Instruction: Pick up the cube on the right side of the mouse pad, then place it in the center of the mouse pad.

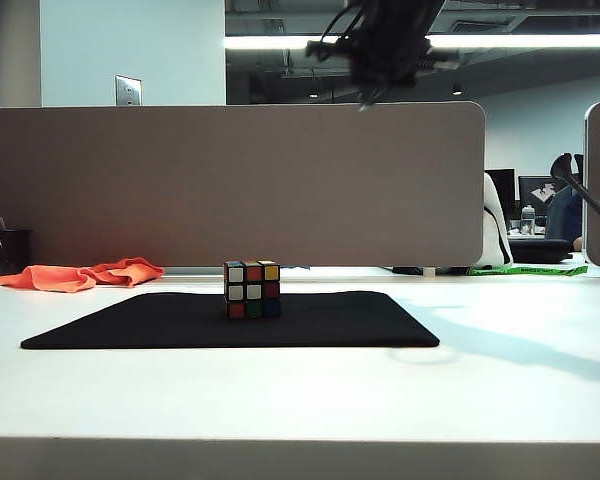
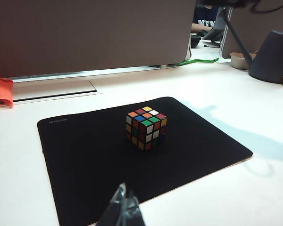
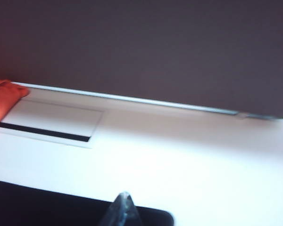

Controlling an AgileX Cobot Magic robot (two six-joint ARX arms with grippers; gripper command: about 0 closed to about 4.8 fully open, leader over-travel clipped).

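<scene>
We worked from the near edge outward. Nearest in the left wrist view were the left gripper's (image 2: 124, 209) fingertips, pressed together and holding nothing, well above the near edge of the pad (image 2: 85, 160). From there the cube (image 2: 146, 127) lay toward one o'clock, resting flat on the pad near its middle, one corner turned toward that camera. It touched nothing but the mat.

In the exterior view the cube (image 1: 252, 289) sat at about the pad's (image 1: 350, 320) centre, slightly toward the far edge, white, red, yellow and orange stickers facing us. The table (image 1: 300, 400) around the pad was bare except for the orange cloth (image 1: 80, 274) at ten o'clock from the cube, well apart from it and off the mat.

The right gripper (image 3: 122, 210) was also shut, tips together and empty. Its camera looked across the pad's (image 3: 47, 207) far corner toward the partition (image 3: 141, 47), with no cube in its view. In the exterior view we took the dark, blurred mass high at one o'clock from the cube to be the right arm (image 1: 385, 45), well clear of the table.

We judged the placing done: the cube sat free in the middle, nearer the left gripper than the raised right one, so no further grasp seemed needed.
</scene>
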